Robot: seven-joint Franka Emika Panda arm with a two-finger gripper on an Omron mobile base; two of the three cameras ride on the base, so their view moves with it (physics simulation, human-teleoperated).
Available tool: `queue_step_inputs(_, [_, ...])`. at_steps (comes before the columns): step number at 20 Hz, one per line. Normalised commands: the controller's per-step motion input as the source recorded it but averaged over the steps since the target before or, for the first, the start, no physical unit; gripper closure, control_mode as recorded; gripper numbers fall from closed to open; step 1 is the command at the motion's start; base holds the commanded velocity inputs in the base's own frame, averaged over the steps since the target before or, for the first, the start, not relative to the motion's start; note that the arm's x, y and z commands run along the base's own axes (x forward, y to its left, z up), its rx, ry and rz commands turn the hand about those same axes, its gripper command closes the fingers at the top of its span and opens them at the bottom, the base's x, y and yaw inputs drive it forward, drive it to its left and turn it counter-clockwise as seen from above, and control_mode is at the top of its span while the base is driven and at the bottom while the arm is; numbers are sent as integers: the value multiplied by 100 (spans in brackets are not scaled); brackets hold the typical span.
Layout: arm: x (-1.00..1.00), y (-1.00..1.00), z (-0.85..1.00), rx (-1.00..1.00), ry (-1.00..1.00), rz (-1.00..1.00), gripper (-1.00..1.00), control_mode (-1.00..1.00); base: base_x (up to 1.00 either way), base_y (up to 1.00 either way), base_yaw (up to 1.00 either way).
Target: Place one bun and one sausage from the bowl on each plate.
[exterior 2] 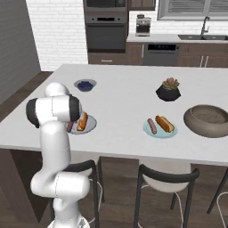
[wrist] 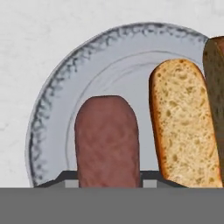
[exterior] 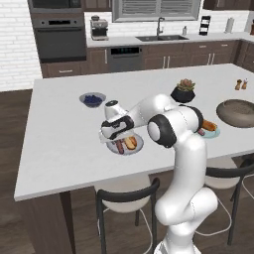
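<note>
The sausage point(wrist: 107, 142) sits pinched in the gripper point(wrist: 107, 183) at nine o'clock on the grey plate point(wrist: 57, 87); a bun point(wrist: 183, 127) lies at its three o'clock.

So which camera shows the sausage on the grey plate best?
The hand view: the sausage lies close up on the grey plate beside the bun. The left base view shows it small; in the right base view the arm mostly hides it.

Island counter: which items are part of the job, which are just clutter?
Job: grey plate with sausage and bun; teal plate with its sausage and bun; big stone bowl.
Clutter: berry bowl, plant pot, shakers.
</note>
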Motion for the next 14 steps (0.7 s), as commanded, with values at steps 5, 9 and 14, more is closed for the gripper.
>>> queue_step_inputs(5, [0,-23,0,8,-26,2,-100,-100,0,0,0])
queue_step_inputs(9, [0,-1,59,13,-33,0,-100,-100,0,0,0])
queue_step_inputs(14, [-2,0,100,10,-34,5,-100,-100,0,0,0])
